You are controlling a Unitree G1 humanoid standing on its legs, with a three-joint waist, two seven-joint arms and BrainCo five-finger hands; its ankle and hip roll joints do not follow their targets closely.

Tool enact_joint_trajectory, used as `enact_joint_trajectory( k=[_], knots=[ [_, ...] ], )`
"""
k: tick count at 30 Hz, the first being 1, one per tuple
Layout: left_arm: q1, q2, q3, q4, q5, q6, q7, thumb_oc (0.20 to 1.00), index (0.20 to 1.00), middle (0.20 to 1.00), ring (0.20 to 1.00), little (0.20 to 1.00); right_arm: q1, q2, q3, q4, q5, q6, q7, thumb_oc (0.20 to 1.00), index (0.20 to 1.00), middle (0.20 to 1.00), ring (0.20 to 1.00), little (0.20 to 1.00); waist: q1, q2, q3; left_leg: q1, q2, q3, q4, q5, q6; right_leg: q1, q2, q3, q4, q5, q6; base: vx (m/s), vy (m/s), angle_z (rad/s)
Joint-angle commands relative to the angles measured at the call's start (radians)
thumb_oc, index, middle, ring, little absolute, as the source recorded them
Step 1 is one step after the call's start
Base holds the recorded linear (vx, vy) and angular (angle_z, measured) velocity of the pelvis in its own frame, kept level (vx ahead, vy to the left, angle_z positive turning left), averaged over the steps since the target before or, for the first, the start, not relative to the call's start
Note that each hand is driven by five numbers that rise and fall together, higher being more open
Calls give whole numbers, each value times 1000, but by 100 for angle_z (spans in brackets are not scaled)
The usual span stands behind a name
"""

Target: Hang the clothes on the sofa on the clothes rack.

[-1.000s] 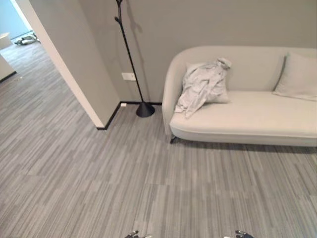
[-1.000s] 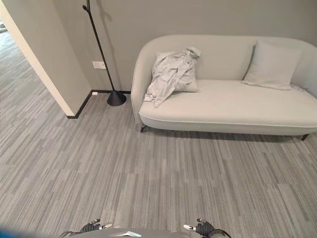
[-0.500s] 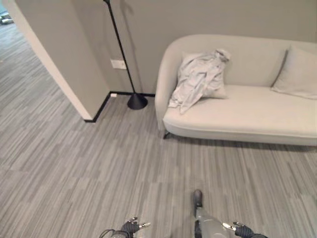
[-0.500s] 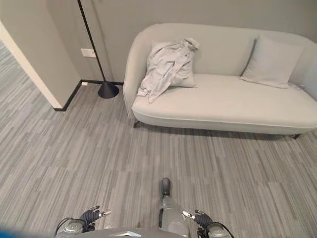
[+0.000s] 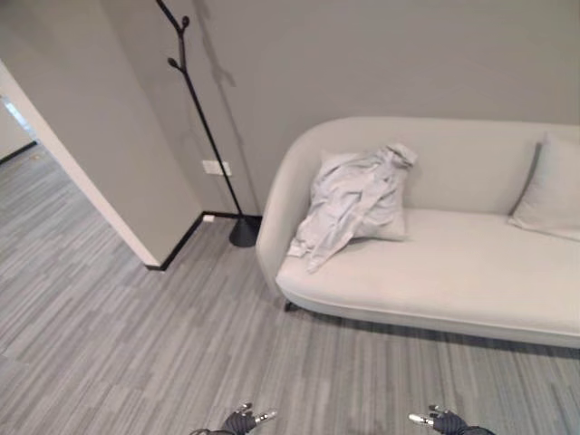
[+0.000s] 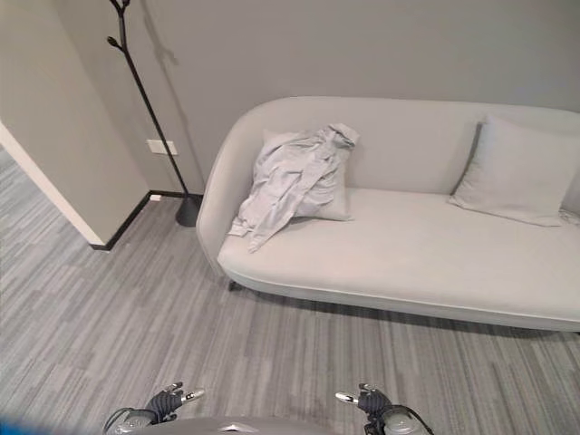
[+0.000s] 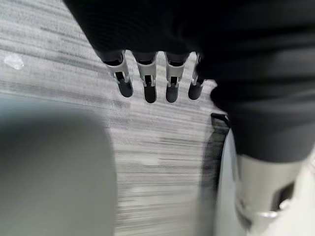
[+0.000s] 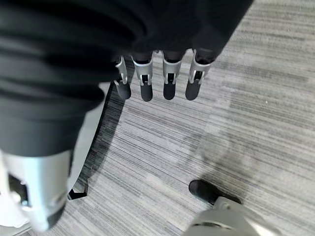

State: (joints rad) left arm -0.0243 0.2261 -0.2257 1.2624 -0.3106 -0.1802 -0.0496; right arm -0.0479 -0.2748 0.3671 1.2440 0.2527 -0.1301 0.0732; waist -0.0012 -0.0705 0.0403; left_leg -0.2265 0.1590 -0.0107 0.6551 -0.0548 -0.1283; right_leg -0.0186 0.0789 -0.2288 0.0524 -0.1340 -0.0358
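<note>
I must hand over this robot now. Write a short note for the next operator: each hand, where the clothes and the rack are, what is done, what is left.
Left hand: open, fingers straight, holds nothing, low at the robot's side.
Right hand: open, holds nothing, low at the other side.
Clothes: a crumpled light-grey garment on the sofa, draped over the cushion at its left end.
Clothes rack: black, standing by the wall, left of the sofa, nothing on it.
Done: nothing yet; the garment is untouched.
Left: step up to the sofa, pick up the garment, carry it to the rack and hang it.
</note>
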Motion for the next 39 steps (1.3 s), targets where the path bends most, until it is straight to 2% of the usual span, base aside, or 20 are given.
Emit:
enact_joint_trajectory(
  k=[1, 3, 4, 5, 7, 10, 14, 18, 19, 20, 21, 22, 23, 27, 28, 29, 30, 31, 35, 39],
  knots=[
    [-34, 10, -23, 25, -14, -13, 4, 1000, 1000, 1000, 1000, 1000, -26, -38, -2, -41, 5, -22, -12, 1000, 1000, 1000, 1000, 1000, 22, 12, 89, 85, -76, 43, -381, 78, 65, 88, -100, 142, -140, 144, 78, 264, 29, 3],
    [-30, 11, -22, 26, -23, -16, 3, 1000, 1000, 1000, 1000, 1000, -25, -38, 1, -36, 0, -23, -14, 1000, 1000, 1000, 1000, 1000, 44, 34, 97, 48, -101, 16, -544, 150, 60, 130, -80, 163, -140, 117, 76, 406, 73, -55],
    [-24, 12, -17, 23, -32, -19, 1, 1000, 1000, 1000, 1000, 1000, -24, -40, 5, -37, -7, -26, -16, 1000, 1000, 1000, 1000, 1000, 73, 59, 102, 1, -120, -32, -674, 235, 42, 174, -52, 193, -140, 91, 71, 645, 112, -76],
    [-23, 12, -18, 29, -34, -20, 1, 1000, 1000, 1000, 1000, 1000, -22, -39, 0, -29, -11, -26, -18, 1000, 1000, 1000, 1000, 1000, 85, 63, 113, -56, -131, -44, -742, 263, 25, 213, -44, 224, -140, 63, 65, 520, 85, -48],
    [-6, 12, -4, 41, -22, -17, 1, 1000, 1000, 1000, 1000, 1000, -14, -33, -3, -17, -25, -19, -16, 1000, 1000, 1000, 1000, 1000, 94, 67, 98, -55, -115, 1, -742, 269, 26, 257, -50, 266, -140, 41, 76, 499, 156, -93],
    [11, 13, 6, 49, -9, -18, -1, 1000, 1000, 1000, 1000, 1000, 2, -27, -6, -11, -38, -19, -8, 1000, 1000, 1000, 1000, 1000, 97, 76, 74, -28, -106, -17, -742, 296, 26, 283, -60, 289, -140, 14, 88, 352, 187, -84],
    [2, 29, 2, 50, 3, -22, 4, 1000, 1000, 1000, 1000, 1000, 5, -16, -15, -15, -39, -17, -3, 1000, 1000, 1000, 1000, 1000, 91, 46, 31, 7, -112, 29, -742, 283, 47, 282, -138, 305, -140, 15, 127, 317, 217, -90],
    [-1, 40, 9, 51, 7, -23, 5, 1000, 1000, 1000, 1000, 1000, 4, -3, -20, -7, -46, -15, 4, 1000, 1000, 1000, 1000, 1000, 96, 21, 6, 29, -149, 62, -729, 232, 88, 244, -215, 317, -80, 68, 178, 317, 239, -45],
    [-2, 46, 11, 53, 13, -21, 4, 1000, 1000, 1000, 1000, 1000, 1, -3, -21, -7, -46, -13, 9, 1000, 1000, 1000, 1000, 1000, 95, 13, 7, 46, -175, 62, -725, 205, 116, 196, -241, 333, 14, 143, 199, 125, 117, 42],
    [-2, 46, 11, 53, 13, -21, 4, 1000, 1000, 1000, 1000, 1000, 1, -2, -21, -7, -46, -13, 9, 1000, 1000, 1000, 1000, 1000, 95, 13, 7, 46, -175, 62, -725, 205, 116, 196, -241, 334, 15, 143, 200, 227, 229, 40],
    [-5, 52, 11, 52, 19, -20, 6, 1000, 1000, 1000, 1000, 1000, -5, -2, -21, -9, -44, -13, 11, 1000, 1000, 1000, 1000, 1000, 92, 10, 15, 72, -202, 52, -721, 183, 136, 155, -253, 352, 111, 229, 216, 105, 113, 43],
    [-5, 52, 11, 52, 19, -20, 6, 1000, 1000, 1000, 1000, 1000, -5, -2, -21, -9, -44, -13, 11, 1000, 1000, 1000, 1000, 1000, 92, 10, 15, 73, -202, 53, -721, 183, 136, 155, -253, 353, 112, 228, 216, 147, 172, 52],
    [-5, 57, 9, 48, 19, -20, 7, 1000, 1000, 1000, 1000, 1000, -5, -2, -21, -10, -42, -14, 11, 1000, 1000, 1000, 1000, 1000, 87, 11, 24, 89, -218, 43, -719, 173, 148, 125, -258, 364, 175, 299, 218, 92, 116, 52],
    [-4, 67, 11, 33, 18, -18, 6, 1000, 1000, 1000, 1000, 1000, -3, -5, -24, -22, -36, -13, 13, 1000, 1000, 1000, 1000, 1000, 68, 34, 50, 153, -243, -7, -721, 138, 185, 56, -255, 383, 366, 437, 188, 159, 161, 62],
    [-7, 71, 9, 35, 19, -16, 6, 1000, 1000, 1000, 1000, 1000, -5, -3, -20, -31, -35, -14, 11, 1000, 1000, 1000, 1000, 1000, 64, 48, 63, 174, -236, -19, -725, 127, 192, 15, -253, 368, 419, 430, 180, 346, 150, 91],
    [-10, 72, 6, 33, 15, -18, 5, 1000, 1000, 1000, 1000, 1000, 2, 0, -14, -49, -36, -17, 7, 1000, 1000, 1000, 1000, 1000, 59, 59, 57, 215, -218, -25, -735, 97, 184, -40, -271, 272, 319, 267, 156, 371, 72, 52],
    [-12, 71, 4, 33, 13, -21, 5, 1000, 1000, 1000, 1000, 1000, 3, -2, -14, -51, -35, -18, 6, 1000, 1000, 1000, 1000, 1000, 51, 61, 61, 229, -212, -28, -738, 86, 178, -43, -264, 236, 251, 210, 156, 433, -42, 15],
    [-14, 71, -4, 34, 10, -21, 4, 1000, 1000, 1000, 1000, 1000, -2, -6, -11, -54, -33, -14, 6, 1000, 1000, 1000, 1000, 1000, 35, 52, 71, 255, -213, -34, -742, 69, 172, -100, -221, 219, 119, 195, 163, 213, -90, -17],
    [-26, 65, -15, 42, 16, -25, 4, 1000, 1000, 1000, 1000, 1000, -4, -13, -11, -37, -26, -13, 7, 1000, 1000, 1000, 1000, 1000, -4, 31, 96, 308, -222, -72, -742, 32, 166, -73, -179, 249, -84, 218, 181, 190, -87, 0],
    [-15, 48, -18, 42, 26, -30, 6, 1000, 1000, 1000, 1000, 1000, 13, -16, -16, -35, -26, -18, 3, 1000, 1000, 1000, 1000, 1000, -2, 24, 77, 316, -208, -73, -742, 25, 147, -31, -158, 257, -136, 235, 164, 115, -112, 37]
  ],
)
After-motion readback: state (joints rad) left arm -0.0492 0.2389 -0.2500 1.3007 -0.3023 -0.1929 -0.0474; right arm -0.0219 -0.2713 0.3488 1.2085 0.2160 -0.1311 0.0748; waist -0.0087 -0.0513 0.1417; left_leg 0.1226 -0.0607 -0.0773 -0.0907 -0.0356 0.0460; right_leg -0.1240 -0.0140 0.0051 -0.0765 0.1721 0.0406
